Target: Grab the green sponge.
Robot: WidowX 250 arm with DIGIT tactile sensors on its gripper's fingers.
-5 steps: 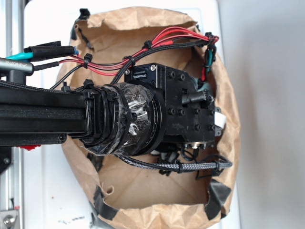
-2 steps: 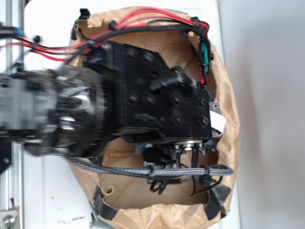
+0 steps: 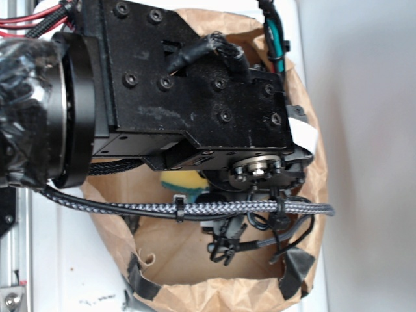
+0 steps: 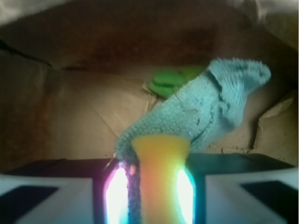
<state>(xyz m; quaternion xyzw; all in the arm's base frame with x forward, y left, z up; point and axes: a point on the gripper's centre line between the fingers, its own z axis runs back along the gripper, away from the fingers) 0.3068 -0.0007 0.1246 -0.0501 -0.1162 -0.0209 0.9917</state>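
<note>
The green sponge (image 4: 161, 172) is a yellow foam block with a dark green scrub layer along its left side. It is squeezed into a waist between the two fingers of my gripper (image 4: 159, 186), which is shut on it. In the exterior view a yellow and green corner of the sponge (image 3: 181, 182) peeks out under the black wrist block (image 3: 195, 91), above the floor of the brown paper bag (image 3: 195, 260). My fingers are hidden by the wrist block in that view.
A light teal knitted cloth (image 4: 210, 102) lies just behind the sponge, touching it. A small bright green object (image 4: 170, 81) rests farther back on the bag floor. The paper walls (image 4: 56, 107) surround everything. A braided cable (image 3: 214, 208) crosses the bag opening.
The arm has risen toward the exterior camera and now fills the upper frame. The yellow and green sponge has come into view beneath the wrist.
</note>
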